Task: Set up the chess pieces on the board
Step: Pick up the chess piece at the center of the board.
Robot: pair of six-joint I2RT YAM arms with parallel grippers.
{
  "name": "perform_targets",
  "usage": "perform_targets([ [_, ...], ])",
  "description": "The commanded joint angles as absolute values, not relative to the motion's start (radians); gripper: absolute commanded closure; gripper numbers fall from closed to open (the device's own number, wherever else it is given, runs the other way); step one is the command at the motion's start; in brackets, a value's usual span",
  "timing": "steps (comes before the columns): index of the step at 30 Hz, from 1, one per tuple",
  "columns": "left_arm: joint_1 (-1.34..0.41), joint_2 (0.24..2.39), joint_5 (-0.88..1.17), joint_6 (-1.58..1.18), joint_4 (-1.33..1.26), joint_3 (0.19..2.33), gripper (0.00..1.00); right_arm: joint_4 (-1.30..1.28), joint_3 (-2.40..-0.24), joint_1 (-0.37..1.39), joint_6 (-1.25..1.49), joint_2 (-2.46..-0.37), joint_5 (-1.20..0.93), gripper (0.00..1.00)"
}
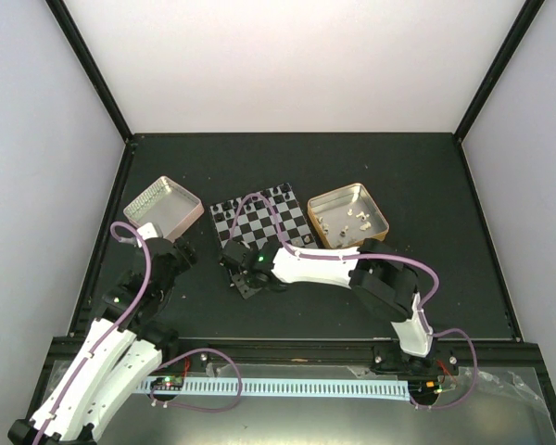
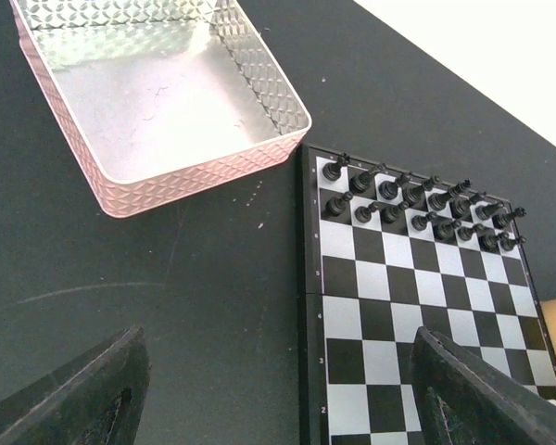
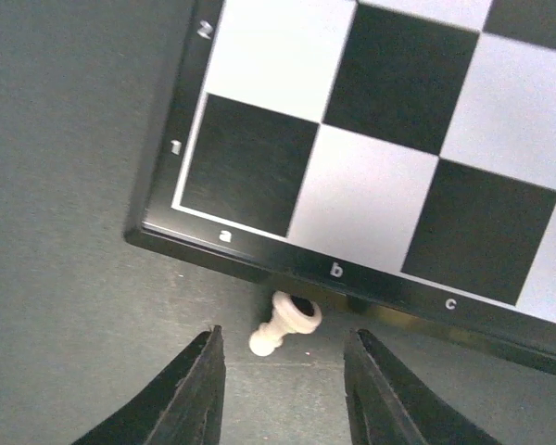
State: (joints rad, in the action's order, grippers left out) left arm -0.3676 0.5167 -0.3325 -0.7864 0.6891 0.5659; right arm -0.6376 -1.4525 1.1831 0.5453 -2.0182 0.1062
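Note:
The board (image 2: 417, 306) (image 1: 259, 219) lies mid-table, with several black chess pieces (image 2: 417, 204) standing in two rows along its far side. One white pawn (image 3: 284, 324) lies on its side on the mat, right against the board's (image 3: 380, 139) near edge below column b. My right gripper (image 3: 283, 337) (image 1: 244, 278) is open around that pawn, a gap showing on each side. My left gripper (image 2: 278, 338) (image 1: 181, 248) hangs open and empty over the mat, left of the board.
An empty pale pink tin (image 2: 148, 93) (image 1: 164, 206) sits left of the board. On the right stands a gold-rimmed tin (image 1: 382, 218) holding several white pieces (image 1: 347, 219). Everything rests on the dark mat (image 2: 120, 278).

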Motion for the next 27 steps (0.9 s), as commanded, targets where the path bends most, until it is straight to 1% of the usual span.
perform_targets([
  [1,-0.36,0.489,-0.401,-0.805,0.718,0.578,0.22,-0.694,-1.468,1.181,0.608,-2.044,0.152,0.64],
  [6,-0.36,0.435,-0.468,-0.835,0.753,0.579,0.22,-0.688,-1.488,1.181,0.614,-2.071,0.144,0.64],
  [21,-0.36,0.42,-0.464,-0.829,0.748,0.575,0.22,-0.688,-1.539,1.18,0.639,-2.134,0.124,0.62],
  [25,-0.36,0.419,-0.463,-0.826,0.746,0.574,0.22,-0.686,-1.549,1.181,0.643,-2.145,0.129,0.65],
  [27,-0.359,0.42,-0.462,-0.826,0.747,0.573,0.22,-0.689,-1.556,1.181,0.65,-2.151,0.136,0.69],
])
